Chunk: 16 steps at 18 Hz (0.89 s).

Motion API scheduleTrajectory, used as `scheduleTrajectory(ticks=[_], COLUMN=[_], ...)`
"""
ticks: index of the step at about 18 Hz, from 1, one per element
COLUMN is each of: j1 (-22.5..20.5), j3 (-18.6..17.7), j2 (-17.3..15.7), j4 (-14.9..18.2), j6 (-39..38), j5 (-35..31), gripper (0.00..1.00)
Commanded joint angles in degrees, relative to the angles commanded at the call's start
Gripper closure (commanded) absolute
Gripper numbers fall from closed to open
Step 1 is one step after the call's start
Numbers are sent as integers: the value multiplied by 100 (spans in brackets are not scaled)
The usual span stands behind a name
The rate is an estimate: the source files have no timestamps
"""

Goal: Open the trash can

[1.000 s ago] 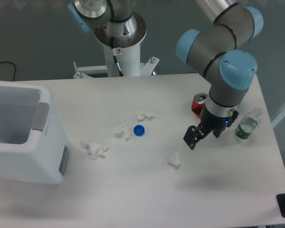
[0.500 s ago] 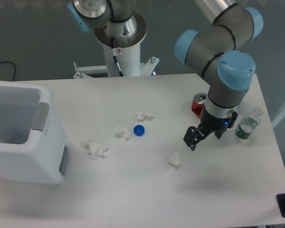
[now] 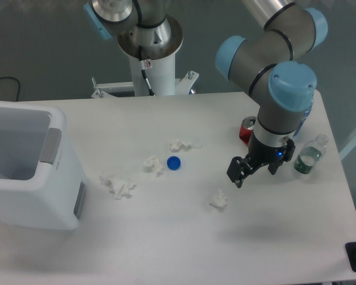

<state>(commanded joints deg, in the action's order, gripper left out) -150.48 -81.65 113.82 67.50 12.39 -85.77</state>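
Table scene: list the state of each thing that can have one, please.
Trash can: upright at the table's left edge, top looks open, hollow inside visible.
Tool: above the table, holding nothing; open or shut unclear.
Soda can: upright, partly behind the arm.
Bottle: upright, cap on.
Blue cap: loose on the table.
Tissues: crumpled, scattered.

I see the white boxy bin (image 3: 29, 178) upright at the table's left edge, well apart from my gripper (image 3: 237, 173), top open, grey strip facing the gripper.
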Motion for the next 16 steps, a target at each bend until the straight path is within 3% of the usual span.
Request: scheduleTrajectory(ticks=[16], j1=[36], j3=[-35], j2=[-44], j4=[-35], j6=[729], j5=[-133], gripper=[0])
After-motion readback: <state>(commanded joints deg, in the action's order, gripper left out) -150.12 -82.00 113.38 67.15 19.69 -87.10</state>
